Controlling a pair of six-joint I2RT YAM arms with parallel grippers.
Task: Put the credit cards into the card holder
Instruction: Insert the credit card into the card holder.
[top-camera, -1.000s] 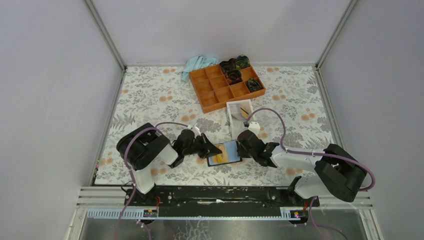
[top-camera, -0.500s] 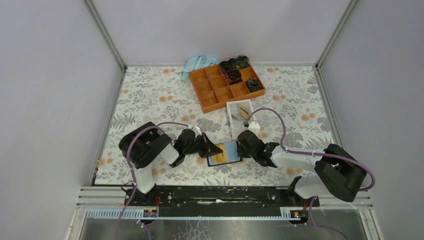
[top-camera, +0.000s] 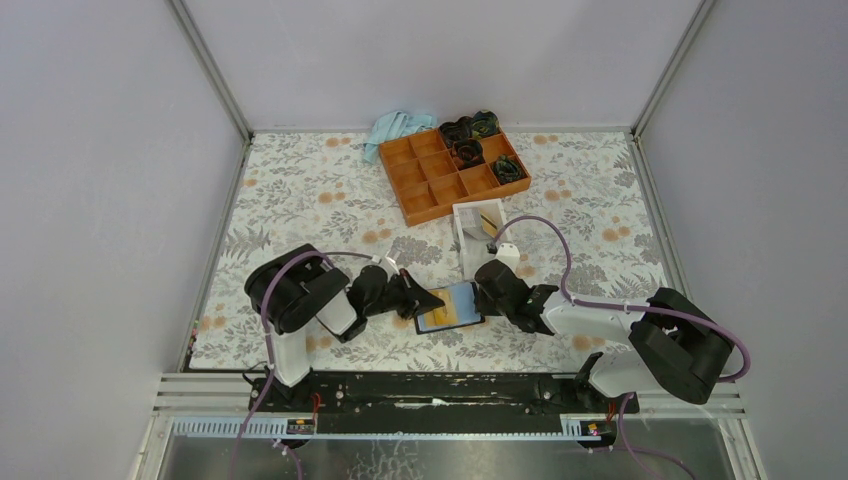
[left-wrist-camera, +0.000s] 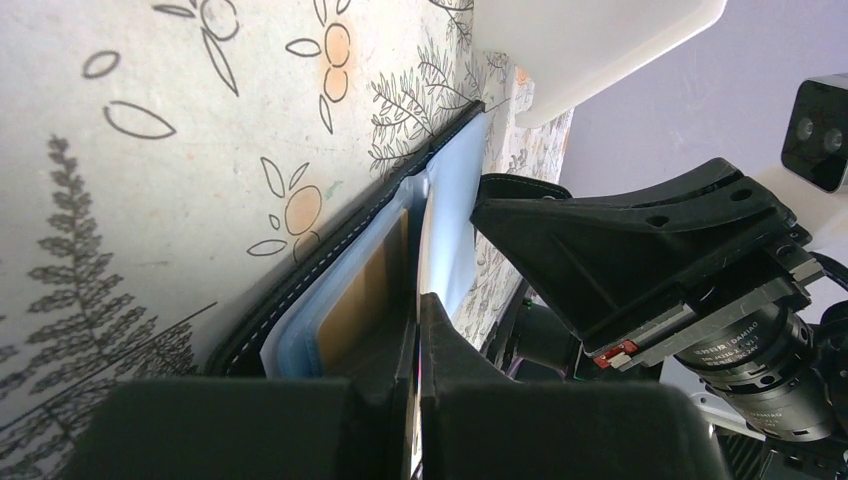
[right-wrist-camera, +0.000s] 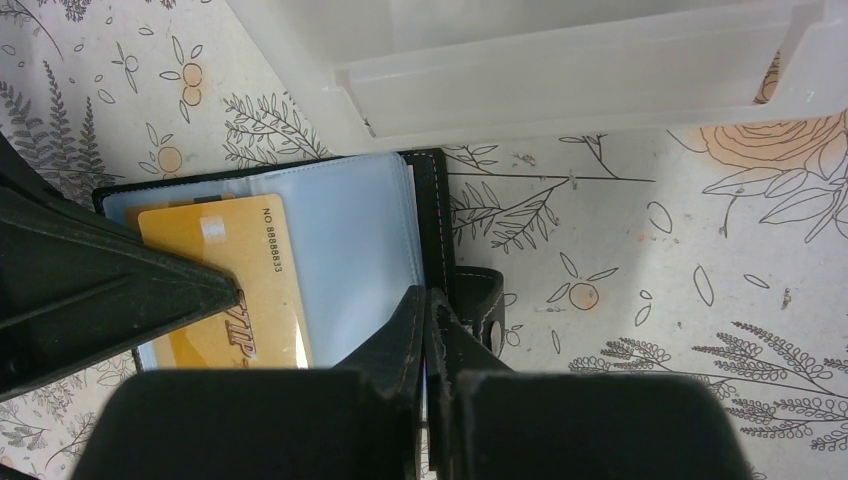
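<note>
One credit card (right-wrist-camera: 225, 290) is lying in the open card holder (right-wrist-camera: 350, 230) between both pressed-together jaws; others are probably remaining.

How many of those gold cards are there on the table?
3: one gold card tucked in the open black wallet, a second overlapping it, a third gold card inside the white box. More may be hidden.
</note>
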